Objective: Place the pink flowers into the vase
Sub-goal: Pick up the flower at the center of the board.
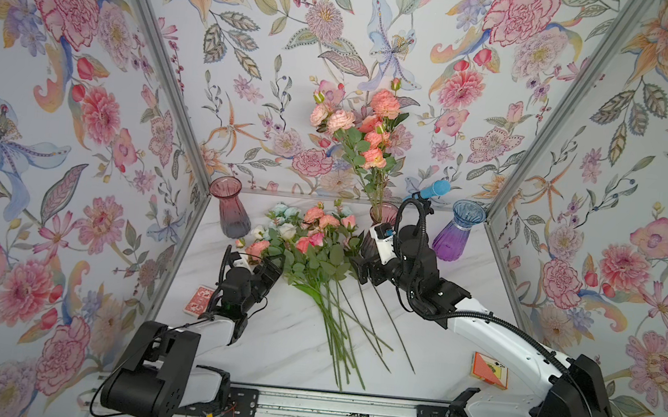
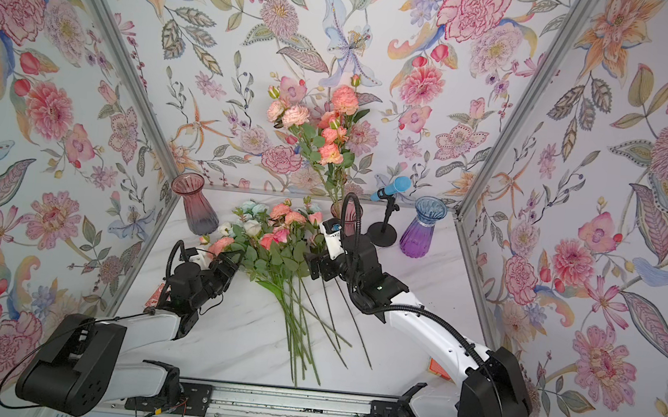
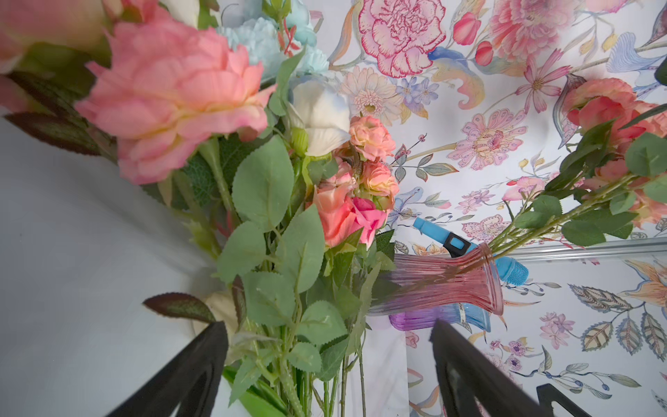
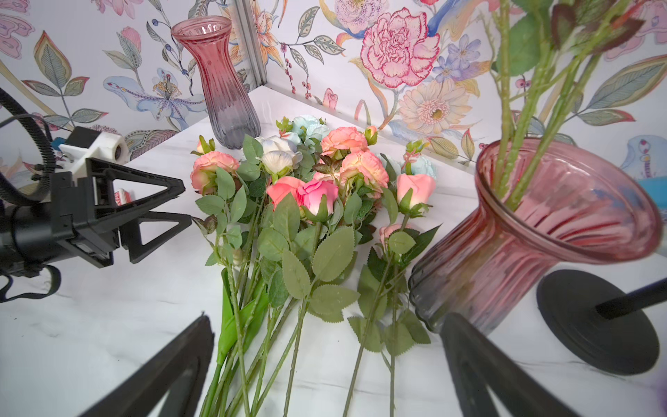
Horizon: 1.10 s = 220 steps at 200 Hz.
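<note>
Pink flowers (image 1: 314, 217): most lie in a mixed heap mid-table, heads toward the back wall, and several already stand in the middle vase (image 4: 523, 252) at the back. Your left gripper (image 1: 272, 266) is spread around leafy stems at the heap's edge, nothing pinched. Your right gripper (image 4: 326, 317) is spread wide and empty, just beside that vase. Risks, as I judge them: close the left now and you may catch several stems at once, or one of the blue-white flowers (image 1: 287, 230) tangled among them. Swing the right carelessly and you could tip the vase, top-heavy with tall stems, into the microphone (image 2: 396, 184). Count: three vases, two pink and one blue-purple vase (image 1: 452, 239); two card decks (image 1: 199, 299); one microphone; loose stems too tangled to count.
</note>
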Motion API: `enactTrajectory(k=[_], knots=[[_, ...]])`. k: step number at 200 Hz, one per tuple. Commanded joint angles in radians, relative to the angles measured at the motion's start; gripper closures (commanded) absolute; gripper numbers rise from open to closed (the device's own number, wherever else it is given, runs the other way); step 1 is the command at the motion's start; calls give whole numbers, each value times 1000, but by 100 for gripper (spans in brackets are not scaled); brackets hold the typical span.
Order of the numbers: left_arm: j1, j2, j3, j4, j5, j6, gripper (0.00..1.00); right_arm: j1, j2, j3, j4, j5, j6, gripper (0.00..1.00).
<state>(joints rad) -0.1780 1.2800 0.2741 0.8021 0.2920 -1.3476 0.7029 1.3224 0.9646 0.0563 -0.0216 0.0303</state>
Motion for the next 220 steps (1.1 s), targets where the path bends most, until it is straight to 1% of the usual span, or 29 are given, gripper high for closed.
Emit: enactTrajectory(k=[1, 23, 54, 79, 127, 129, 135, 157, 172, 186, 204, 220], knots=[[15, -43, 3, -119, 21, 61, 8, 4, 17, -20, 43, -3, 0, 1], [15, -9, 6, -107, 38, 60, 8, 5, 21, -22, 51, -7, 8, 1], [16, 93, 0, 14, 62, 4, 9, 4, 10, -23, 44, 0, 5, 1], [20, 164, 24, 73, 65, -4, 10, 3, -2, -29, 38, 10, -1, 1], [26, 275, 108, 133, 64, 4, 21, 2, 4, -24, 34, 10, -1, 1], [27, 302, 111, 136, 64, 4, 21, 1, 3, -23, 35, 10, -1, 0], [28, 325, 121, 140, 67, 4, 22, 1, 5, -23, 34, 10, -3, 1], [28, 372, 153, 155, 70, 5, 31, 0, 10, -17, 34, 9, -3, 1], [28, 394, 166, 167, 73, 5, 41, -2, 13, -13, 34, 9, -6, 1], [29, 398, 172, 162, 71, 11, 53, -2, 15, -10, 34, 9, -9, 0], [32, 393, 176, 156, 70, 21, 66, -7, 20, -3, 32, 1, -9, 1], [35, 372, 177, 143, 72, 34, 74, -9, 34, 8, 28, -8, -8, 1]])
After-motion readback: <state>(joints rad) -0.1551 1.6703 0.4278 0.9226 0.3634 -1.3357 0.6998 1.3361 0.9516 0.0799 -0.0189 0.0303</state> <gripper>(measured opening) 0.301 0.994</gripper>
